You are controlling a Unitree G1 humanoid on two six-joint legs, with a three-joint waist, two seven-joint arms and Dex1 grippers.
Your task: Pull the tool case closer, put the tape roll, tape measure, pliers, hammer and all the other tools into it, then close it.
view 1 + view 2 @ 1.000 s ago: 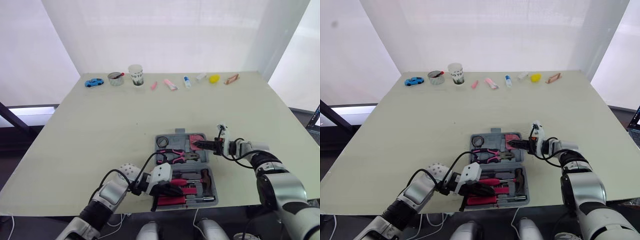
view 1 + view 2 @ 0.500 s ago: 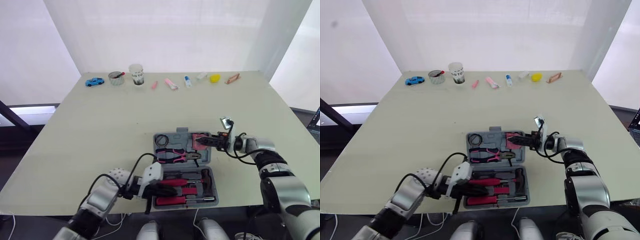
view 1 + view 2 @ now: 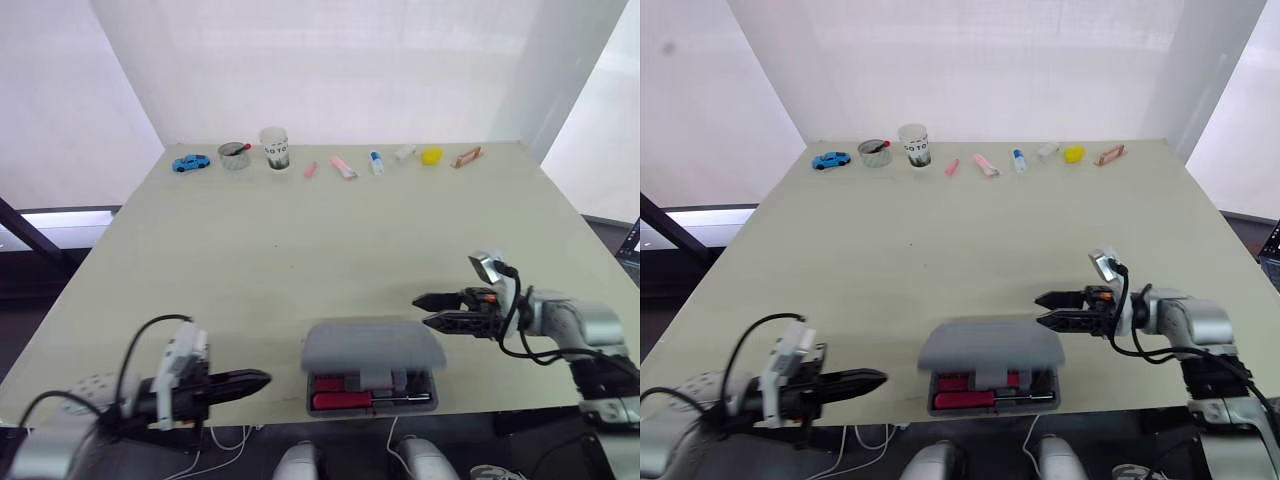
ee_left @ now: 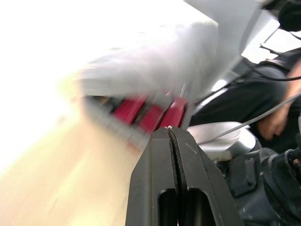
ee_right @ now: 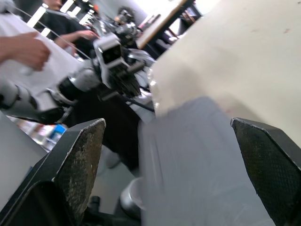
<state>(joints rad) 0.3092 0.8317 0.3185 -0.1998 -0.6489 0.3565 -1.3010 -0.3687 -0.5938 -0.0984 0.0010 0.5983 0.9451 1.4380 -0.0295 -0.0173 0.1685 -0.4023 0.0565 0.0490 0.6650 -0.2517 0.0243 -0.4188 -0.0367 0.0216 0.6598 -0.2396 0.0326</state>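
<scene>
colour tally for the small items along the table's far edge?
Blue: 1, small blue toy car
Silver: 1, round metal tin
White: 3, printed paper cup, small blue-capped bottle, small white piece
Pink: 2, short pink stick, pink tube
Yellow: 1, small yellow lump
Tan: 1, flat tan strip
Total: 9

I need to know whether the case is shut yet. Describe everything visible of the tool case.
The tool case is grey and plastic-looking, lying flat at the near edge of the table. Its lid is lowered over the base but not shut: a gap at the front shows red-handled tools inside. The left gripper, fingers shut, and the right gripper, fingers open, flank it. Neither appears to touch it.
</scene>
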